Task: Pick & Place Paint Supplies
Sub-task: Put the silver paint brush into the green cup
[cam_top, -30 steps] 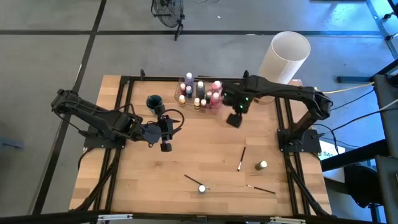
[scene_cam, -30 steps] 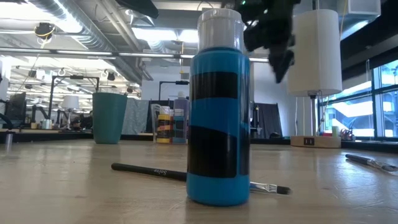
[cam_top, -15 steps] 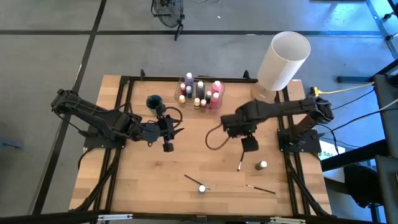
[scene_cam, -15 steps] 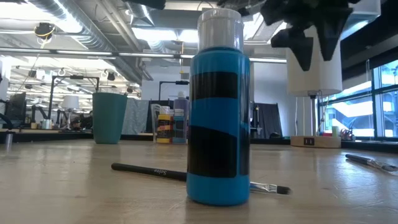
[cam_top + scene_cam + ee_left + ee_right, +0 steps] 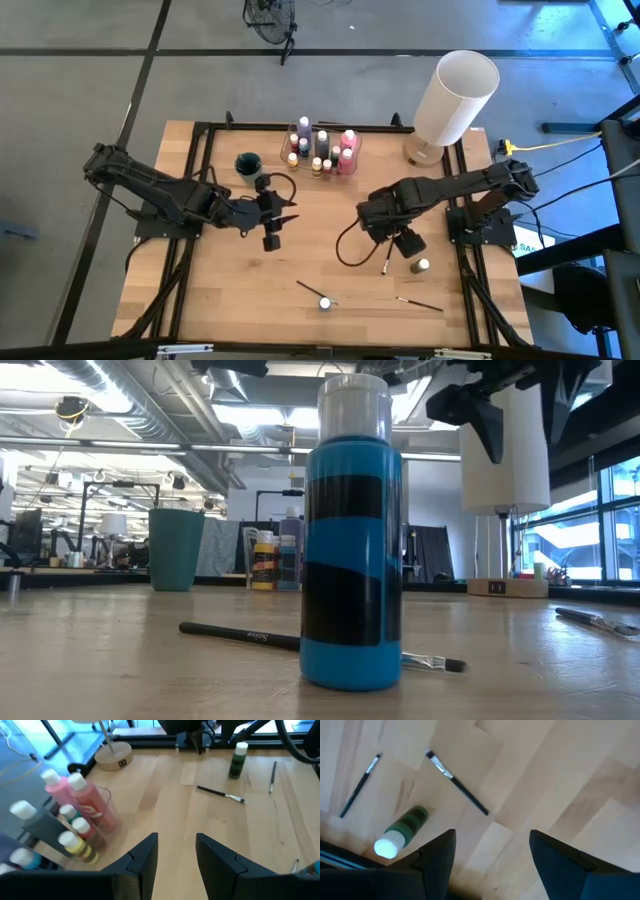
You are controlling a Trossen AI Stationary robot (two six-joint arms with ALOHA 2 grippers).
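Observation:
Several paint bottles [image 5: 322, 150] stand clustered at the table's far edge; pink ones [image 5: 75, 802] show in the left wrist view. A green bottle [image 5: 422, 266] stands upright near the right edge, with a dark brush [image 5: 387, 256] lying beside it. A blue bottle [image 5: 325, 302] stands near the front edge [image 5: 352, 540], with a brush [image 5: 250, 635] lying behind it. Another brush [image 5: 418, 303] lies to its right. My right gripper [image 5: 405, 242] hovers open above the green bottle [image 5: 402, 830] and the brush [image 5: 457, 782]. My left gripper [image 5: 270, 225] waits open left of centre.
A large white cylinder [image 5: 455, 95] stands at the far right corner. A teal cup [image 5: 248, 164] stands left of the bottle cluster. Black frame rails [image 5: 195, 200] run along the table's left, right and far sides. Bare wood lies in the middle between the two arms.
My right gripper has swung from beside the bottle cluster at the far edge toward the near right, ending over the brush and the green bottle. The bottles and brushes have stayed where they were.

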